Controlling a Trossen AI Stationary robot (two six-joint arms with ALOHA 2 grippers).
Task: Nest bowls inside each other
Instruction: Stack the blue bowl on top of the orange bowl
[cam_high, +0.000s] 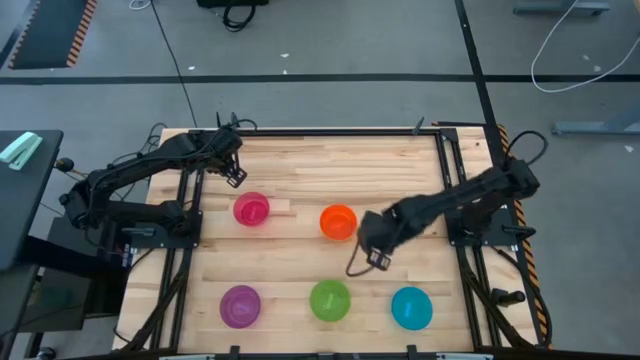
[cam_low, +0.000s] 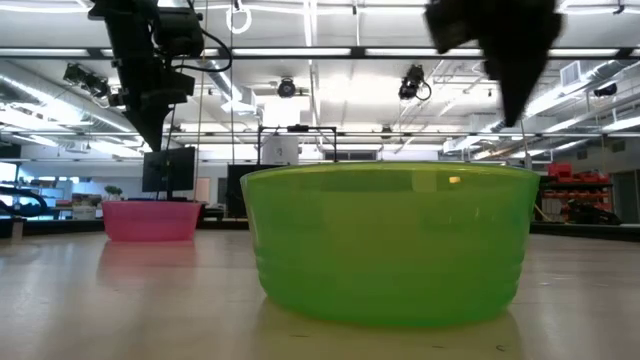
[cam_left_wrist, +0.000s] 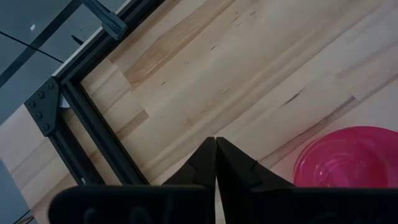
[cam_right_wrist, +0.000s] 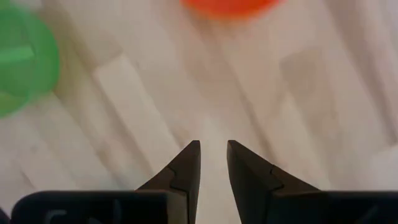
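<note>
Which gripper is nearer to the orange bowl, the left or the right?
The right gripper, open, hangs just beside the orange bowl, toward the blue bowl's side. The left gripper, shut, is farther off, above the pink bowl.

Five bowls (cam_high: 251, 209) lie on the table (cam_high: 320, 160); two arms (cam_high: 140, 170) reach over it.

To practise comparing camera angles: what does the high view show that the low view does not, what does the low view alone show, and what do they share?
Only the high view shows the orange bowl, purple bowl and blue bowl. Only the low view shows the room's ceiling lights behind the table. Both show the pink bowl and the green bowl, standing apart.
</note>
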